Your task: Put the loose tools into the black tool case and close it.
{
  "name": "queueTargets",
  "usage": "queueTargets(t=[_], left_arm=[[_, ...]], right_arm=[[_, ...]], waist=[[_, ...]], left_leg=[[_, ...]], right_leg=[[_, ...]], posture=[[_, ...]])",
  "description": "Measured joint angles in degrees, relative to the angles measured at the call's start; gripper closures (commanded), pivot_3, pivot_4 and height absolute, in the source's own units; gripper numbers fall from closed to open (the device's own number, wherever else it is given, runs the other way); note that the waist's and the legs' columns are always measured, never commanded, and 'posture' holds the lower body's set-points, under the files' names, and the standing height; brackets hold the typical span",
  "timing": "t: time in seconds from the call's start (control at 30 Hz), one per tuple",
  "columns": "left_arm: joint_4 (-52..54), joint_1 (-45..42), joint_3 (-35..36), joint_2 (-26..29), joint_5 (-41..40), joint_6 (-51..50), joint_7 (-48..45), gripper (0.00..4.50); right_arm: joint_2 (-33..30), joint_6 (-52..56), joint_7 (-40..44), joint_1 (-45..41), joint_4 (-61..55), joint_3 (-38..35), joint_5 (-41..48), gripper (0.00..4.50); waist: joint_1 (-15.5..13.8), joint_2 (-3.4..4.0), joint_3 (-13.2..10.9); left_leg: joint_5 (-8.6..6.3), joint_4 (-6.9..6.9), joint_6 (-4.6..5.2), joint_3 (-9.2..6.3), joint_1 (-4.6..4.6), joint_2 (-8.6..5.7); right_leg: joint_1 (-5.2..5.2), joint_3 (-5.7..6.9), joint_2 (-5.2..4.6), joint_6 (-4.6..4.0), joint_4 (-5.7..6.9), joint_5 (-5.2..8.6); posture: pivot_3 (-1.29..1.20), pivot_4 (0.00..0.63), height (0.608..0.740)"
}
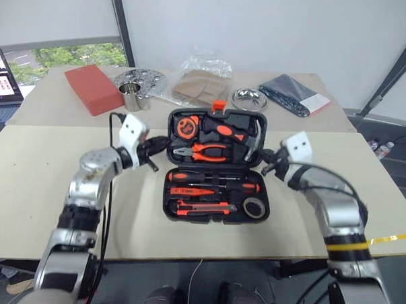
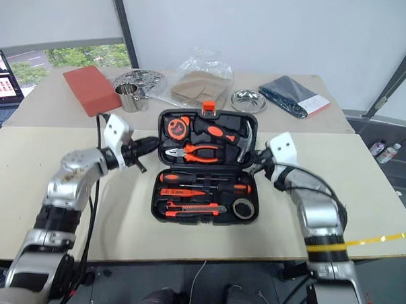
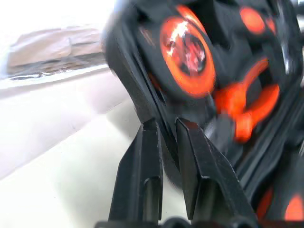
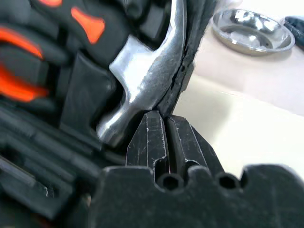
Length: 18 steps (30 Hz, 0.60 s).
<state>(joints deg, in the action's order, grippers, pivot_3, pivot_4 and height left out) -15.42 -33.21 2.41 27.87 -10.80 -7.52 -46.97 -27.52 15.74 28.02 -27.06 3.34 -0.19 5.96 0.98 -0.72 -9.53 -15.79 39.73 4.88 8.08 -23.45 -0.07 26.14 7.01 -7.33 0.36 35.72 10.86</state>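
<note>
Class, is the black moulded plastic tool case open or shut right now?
Open. The black moulded plastic tool case has its lid folded back, with hammer, pliers and screwdrivers visible inside.

Left gripper (image 1: 157, 146) and right gripper (image 1: 263, 157) held level, pointing inward toward each other, right fingers (image 4: 151, 137) pressed together, left fingers (image 3: 142, 161) slightly parted

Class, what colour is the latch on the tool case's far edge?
Orange latch on the black tool case, clearest in the left eye view.
</note>
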Motion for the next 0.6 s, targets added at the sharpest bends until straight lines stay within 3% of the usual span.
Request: queueTargets(t=[0.2, 0.3, 0.43, 0.5, 0.6], left_arm=[[7.40, 11.08, -0.10, 0.08, 3.83, 8.43, 4.04, 3.85], [11.07, 15.46, 1.68, 0.74, 3.84, 8.72, 6.47, 3.85], [12.31, 17.53, 5.59, 1.76, 2.28, 4.92, 8.97, 3.85], [13.02, 17.75, 7.10, 2.19, 1.34, 3.25, 9.57, 3.36], [15.45, 19.86, 8.10, 3.86, -0.57, 0.83, 8.94, 2.39]], right_arm=[[-0.38, -18.69, -5.01, 10.17, -1.13, -0.21, -6.14, 4.50], [-2.13, -25.58, -5.66, 16.14, -3.13, -0.21, -8.31, 4.50], [-5.75, -32.83, -5.85, 21.82, -5.36, -0.31, -13.05, 4.50], [-7.33, -36.47, -6.65, 23.35, -5.33, -0.27, -16.17, 4.50], [-9.09, -39.94, -6.61, 26.35, -5.99, -0.54, -17.01, 3.45]], waist=[[-0.40, -0.01, 0.00], [-0.37, 0.01, -0.01], [-0.57, 0.00, -0.01], [-0.67, 0.01, -0.01], [-0.81, 0.00, 0.00]], left_leg=[[0.01, 0.14, 0.00, -0.01, 0.20, 0.02], [-0.23, 0.08, -0.40, -0.04, 0.94, 0.12], [-0.27, 0.12, -0.44, -0.07, 1.04, 0.18], [-0.26, 0.17, -0.44, -0.06, 1.04, 0.19], [-0.23, 0.17, -0.40, -0.06, 1.09, 0.23]], right_leg=[[-0.37, -0.05, -0.10, 0.07, -0.11, 0.06], [-1.22, -0.10, -0.14, 0.49, -0.58, 0.33], [-1.28, -0.17, -0.26, 0.39, -0.49, 0.21], [-1.26, -0.20, -0.29, 0.35, -0.39, 0.17], [-1.29, -0.21, -0.27, 0.32, -0.37, 0.18]], posture=[[0.00, 0.150, 0.734], [0.00, 0.150, 0.734], [0.00, 0.150, 0.734], [0.00, 0.150, 0.734], [0.00, 0.150, 0.734]])
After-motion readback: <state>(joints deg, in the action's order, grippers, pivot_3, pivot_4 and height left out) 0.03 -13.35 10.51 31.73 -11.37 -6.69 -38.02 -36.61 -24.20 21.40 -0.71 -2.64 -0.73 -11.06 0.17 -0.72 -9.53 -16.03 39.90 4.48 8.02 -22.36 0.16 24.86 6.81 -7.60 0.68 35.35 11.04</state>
